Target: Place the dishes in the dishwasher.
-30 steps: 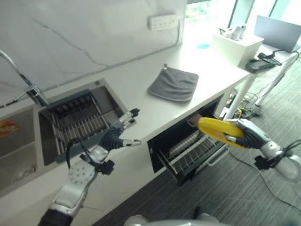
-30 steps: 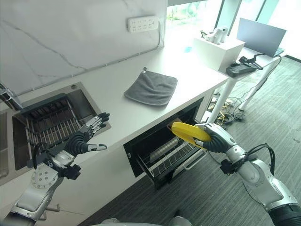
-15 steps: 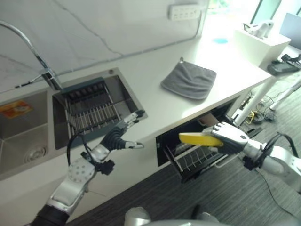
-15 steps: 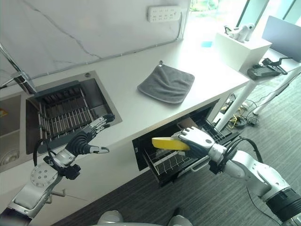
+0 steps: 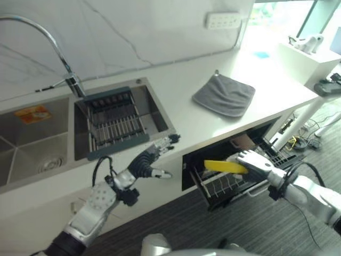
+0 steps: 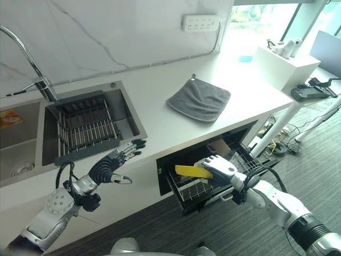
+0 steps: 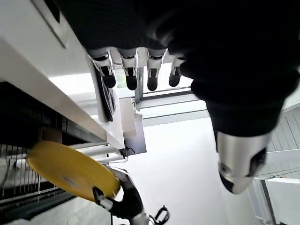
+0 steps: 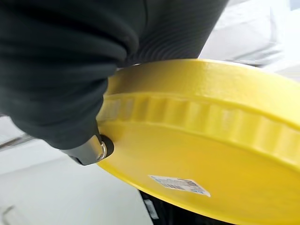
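Left hand (image 5: 146, 165) near the worktop (image 6: 154, 114) front edge, fingers spread and relaxed, holding nothing. Right hand (image 6: 216, 168) has fingers curled round a plate (image 6: 193, 172): bright yellow, round, ribbed rim, small label on its underside, held roughly upright over the pulled-out wire rack (image 5: 229, 184) of the dishwasher (image 6: 205, 160). Rack interior mostly dark, contents unclear. Farther back: grey cloth (image 5: 224, 95), sink (image 5: 114, 122).
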`<state>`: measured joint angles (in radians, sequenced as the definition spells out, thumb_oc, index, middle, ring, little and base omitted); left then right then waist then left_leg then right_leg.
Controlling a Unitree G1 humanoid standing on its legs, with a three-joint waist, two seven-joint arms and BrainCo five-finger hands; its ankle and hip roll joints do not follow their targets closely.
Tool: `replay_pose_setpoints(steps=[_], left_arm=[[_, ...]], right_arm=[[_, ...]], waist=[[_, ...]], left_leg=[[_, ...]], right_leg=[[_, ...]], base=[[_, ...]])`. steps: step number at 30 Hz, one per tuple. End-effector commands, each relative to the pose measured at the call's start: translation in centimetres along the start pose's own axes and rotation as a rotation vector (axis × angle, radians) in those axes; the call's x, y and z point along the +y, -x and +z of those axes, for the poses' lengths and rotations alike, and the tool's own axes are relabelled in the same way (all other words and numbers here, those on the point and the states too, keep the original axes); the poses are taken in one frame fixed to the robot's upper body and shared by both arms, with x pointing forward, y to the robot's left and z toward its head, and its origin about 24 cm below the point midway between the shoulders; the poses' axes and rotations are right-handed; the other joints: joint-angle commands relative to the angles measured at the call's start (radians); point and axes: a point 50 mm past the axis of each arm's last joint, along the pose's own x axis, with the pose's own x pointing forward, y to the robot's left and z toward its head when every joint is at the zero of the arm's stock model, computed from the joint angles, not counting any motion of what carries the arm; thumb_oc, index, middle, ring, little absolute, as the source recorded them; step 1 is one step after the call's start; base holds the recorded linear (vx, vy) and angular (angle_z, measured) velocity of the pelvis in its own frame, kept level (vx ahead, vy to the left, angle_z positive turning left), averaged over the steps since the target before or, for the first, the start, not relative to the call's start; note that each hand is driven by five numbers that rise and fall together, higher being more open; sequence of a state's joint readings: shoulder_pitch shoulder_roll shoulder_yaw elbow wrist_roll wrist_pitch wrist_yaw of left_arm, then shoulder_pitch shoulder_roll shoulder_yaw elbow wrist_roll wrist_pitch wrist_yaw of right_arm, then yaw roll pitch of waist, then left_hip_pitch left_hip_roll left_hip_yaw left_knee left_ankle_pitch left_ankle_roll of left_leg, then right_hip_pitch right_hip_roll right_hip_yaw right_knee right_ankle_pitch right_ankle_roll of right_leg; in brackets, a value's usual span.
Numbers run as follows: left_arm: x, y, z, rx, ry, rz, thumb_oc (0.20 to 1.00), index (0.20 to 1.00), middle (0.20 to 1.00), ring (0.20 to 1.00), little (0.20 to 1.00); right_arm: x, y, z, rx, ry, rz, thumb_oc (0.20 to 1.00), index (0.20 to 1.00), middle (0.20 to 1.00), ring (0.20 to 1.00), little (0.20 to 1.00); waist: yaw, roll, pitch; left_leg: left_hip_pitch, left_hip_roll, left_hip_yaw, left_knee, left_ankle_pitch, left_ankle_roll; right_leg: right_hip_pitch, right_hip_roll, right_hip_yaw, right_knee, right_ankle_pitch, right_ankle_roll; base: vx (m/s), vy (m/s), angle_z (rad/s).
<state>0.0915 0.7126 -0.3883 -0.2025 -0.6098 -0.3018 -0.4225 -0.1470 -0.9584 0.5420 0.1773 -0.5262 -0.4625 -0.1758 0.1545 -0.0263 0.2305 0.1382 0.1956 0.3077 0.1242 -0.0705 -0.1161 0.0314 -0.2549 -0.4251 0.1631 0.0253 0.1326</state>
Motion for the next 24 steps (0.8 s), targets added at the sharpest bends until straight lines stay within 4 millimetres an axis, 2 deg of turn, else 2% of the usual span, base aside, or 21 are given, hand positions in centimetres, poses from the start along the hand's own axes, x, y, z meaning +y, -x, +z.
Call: replay_pose_setpoints(steps=[1, 2, 5, 9, 11, 13, 14, 19, 21, 24], left_arm=[[-2.8, -0.8, 0.3, -0.046, 0.262, -0.188, 1.0, 1.0, 1.0, 1.0, 1.0], [-4.4, -0.4, -1.5, 0.043, 0.423, -0.228, 1.0, 1.0, 1.0, 1.0, 1.0], [-5.7, 0.5, -3.9, 0.171, 0.513, -0.25, 1.0, 1.0, 1.0, 1.0, 1.0], [-5.6, 3.0, -7.2, 0.366, 0.491, -0.224, 1.0, 1.0, 1.0, 1.0, 1.0], [-5.5, 3.2, -7.5, 0.391, 0.481, -0.214, 1.0, 1.0, 1.0, 1.0, 1.0], [-4.8, 4.2, -8.7, 0.47, 0.436, -0.199, 1.0, 1.0, 1.0, 1.0, 1.0], [-4.0, 5.4, -10.0, 0.557, 0.358, -0.172, 1.0, 1.0, 1.0, 1.0, 1.0], [-1.9, 8.2, -12.1, 0.746, 0.133, -0.123, 1.0, 1.0, 1.0, 1.0, 1.0], [-0.6, 8.9, -12.9, 0.817, -0.028, -0.107, 1.0, 1.0, 1.0, 1.0, 1.0], [0.4, 8.7, -13.6, 0.846, -0.169, -0.107, 1.0, 1.0, 1.0, 1.0, 1.0]], right_arm=[[-3.0, -1.1, 0.3, -0.033, 0.043, -0.181, 0.2, 0.2, 0.2, 0.2, 0.2], [-2.5, -1.1, -0.2, -0.007, 0.024, -0.197, 0.2, 0.2, 0.2, 0.2, 0.2], [-2.2, -1.4, -0.9, 0.021, -0.003, -0.232, 0.2, 0.2, 0.2, 0.2, 0.2], [-3.2, -1.9, -1.9, 0.052, 0.032, -0.31, 0.2, 0.2, 0.2, 0.2, 0.2], [-3.5, -2.1, -2.0, 0.054, 0.048, -0.326, 0.2, 0.2, 0.2, 0.2, 0.2], [-4.8, -2.9, -2.9, 0.057, 0.088, -0.35, 0.2, 0.2, 0.2, 0.2, 0.2], [-6.1, -3.7, -3.5, 0.056, 0.131, -0.372, 0.2, 0.2, 0.2, 0.2, 0.2], [-8.0, -4.5, -4.0, 0.046, 0.203, -0.386, 0.2, 0.2, 0.2, 0.2, 0.2], [-9.8, -6.0, -4.0, 0.031, 0.254, -0.375, 0.2, 0.2, 0.2, 0.2, 0.2], [-10.9, -7.1, -4.0, 0.019, 0.31, -0.385, 0.2, 0.2, 0.2, 0.2, 0.2]], waist=[[0.023, 0.015, -0.035], [0.024, 0.012, -0.032], [0.028, 0.004, -0.024], [0.047, -0.002, 0.01], [0.05, -0.003, 0.014], [0.064, 0.0, 0.033], [0.077, -0.001, 0.053], [0.103, -0.012, 0.08], [0.118, -0.014, 0.1], [0.125, -0.015, 0.125]], left_leg=[[-0.094, -0.033, -0.055, 0.103, 0.003, 0.055], [-0.093, -0.03, -0.05, 0.108, -0.002, 0.056], [-0.103, -0.023, -0.047, 0.119, -0.008, 0.058], [-0.163, -0.01, -0.063, 0.149, -0.008, 0.054], [-0.171, -0.009, -0.064, 0.152, -0.007, 0.054], [-0.194, -0.007, -0.071, 0.158, -0.008, 0.053], [-0.218, -0.006, -0.079, 0.156, -0.005, 0.05], [-0.254, -0.01, -0.107, 0.153, 0.002, 0.044], [-0.292, -0.012, -0.121, 0.159, 0.003, 0.042], [-0.34, -0.015, -0.136, 0.171, 0.005, 0.041]], right_leg=[[0.098, 0.045, 0.021, 0.131, -0.186, -0.001], [0.102, 0.048, 0.025, 0.129, -0.188, -0.001], [0.098, 0.049, 0.028, 0.134, -0.19, -0.001], [0.059, 0.053, 0.031, 0.144, -0.187, 0.0], [0.055, 0.054, 0.03, 0.146, -0.187, -0.002], [0.035, 0.056, 0.031, 0.151, -0.193, -0.005], [0.014, 0.06, 0.03, 0.153, -0.194, -0.007], [-0.007, 0.071, 0.026, 0.151, -0.191, -0.004], [-0.048, 0.072, 0.025, 0.173, -0.197, -0.007], [-0.097, 0.074, 0.024, 0.198, -0.197, -0.008]], base=[[0.01, -0.073, 0.02], [0.0, -0.084, 0.03], [-0.03, -0.083, 0.03], [-0.12, -0.11, 0.07], [-0.1, -0.063, 0.1], [-0.19, -0.074, 0.03], [-0.2, -0.094, 0.04], [-0.07, -0.076, 0.06], [-0.14, -0.041, 0.06], [-0.14, -0.021, 0.02]])
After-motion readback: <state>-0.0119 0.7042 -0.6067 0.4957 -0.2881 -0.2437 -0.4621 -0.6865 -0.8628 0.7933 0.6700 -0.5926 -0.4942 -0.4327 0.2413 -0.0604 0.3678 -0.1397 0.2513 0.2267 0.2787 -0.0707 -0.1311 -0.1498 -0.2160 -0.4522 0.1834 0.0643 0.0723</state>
